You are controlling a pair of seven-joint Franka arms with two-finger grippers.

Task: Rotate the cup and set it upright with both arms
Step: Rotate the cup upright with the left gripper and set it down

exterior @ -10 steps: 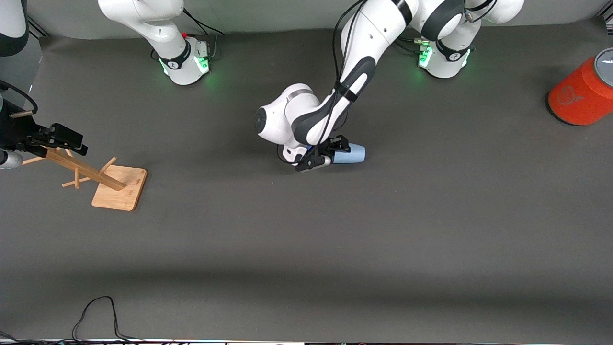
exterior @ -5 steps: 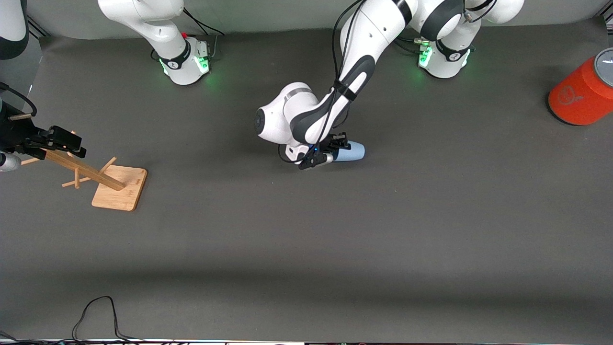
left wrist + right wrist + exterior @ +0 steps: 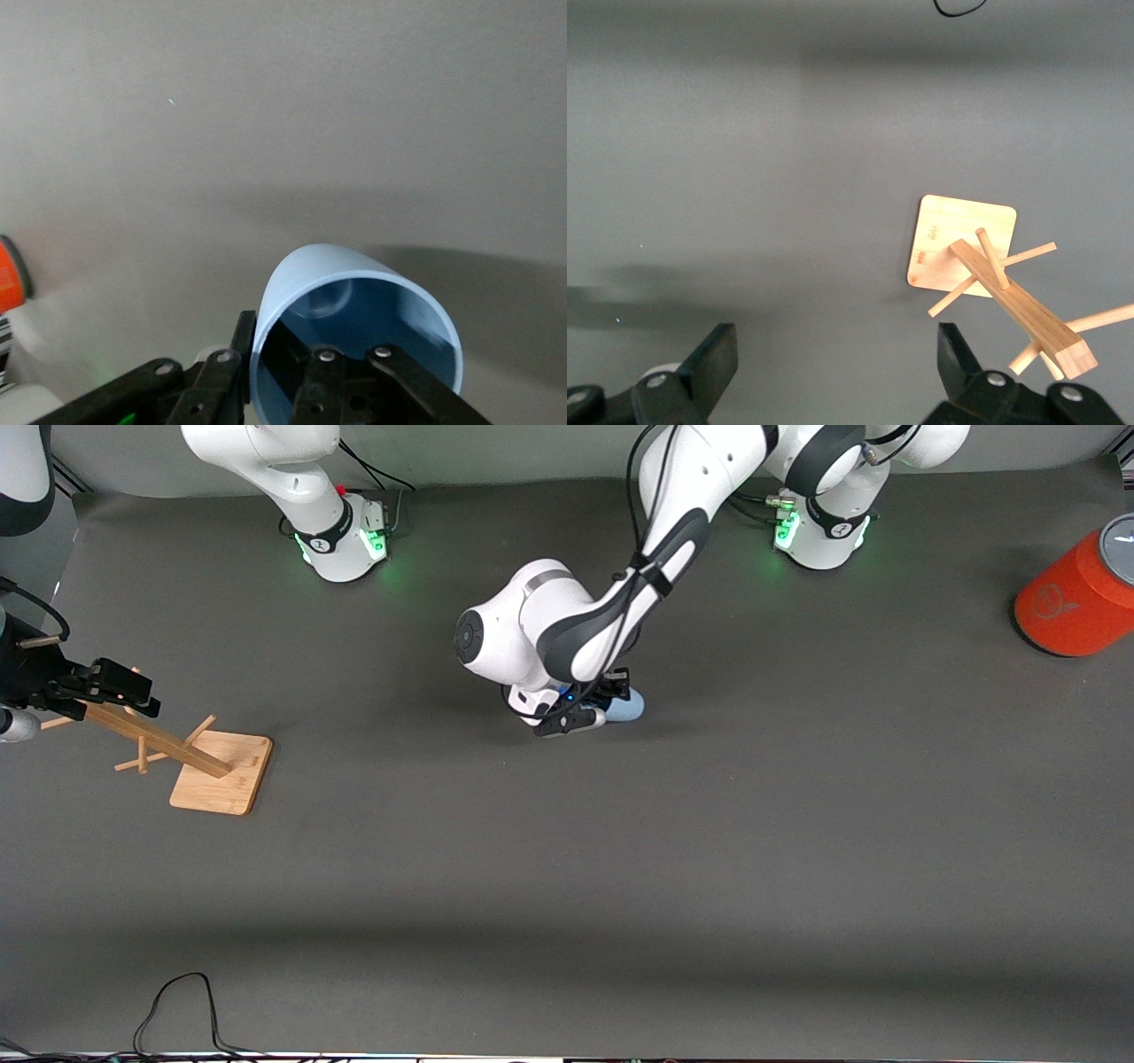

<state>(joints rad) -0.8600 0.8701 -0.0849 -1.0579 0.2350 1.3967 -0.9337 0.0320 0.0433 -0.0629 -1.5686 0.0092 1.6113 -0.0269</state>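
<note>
The pale-blue cup [image 3: 627, 707] is gripped by the left tool [image 3: 592, 707] above mid-counter [image 3: 797, 824]; its open mouth [image 3: 354, 336], one finger inside, is revealed only at the left wrist. The right tool [image 3: 106, 684] is seen spread wide over the wooden rack [image 3: 1001, 283].

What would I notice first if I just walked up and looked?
Probably the left hand over the middle of the table, gripping the rim of the little blue cup, one finger inside it. Next, the big orange can at the left arm's end. The right hand waits open above the wooden rack at the right arm's end.
</note>
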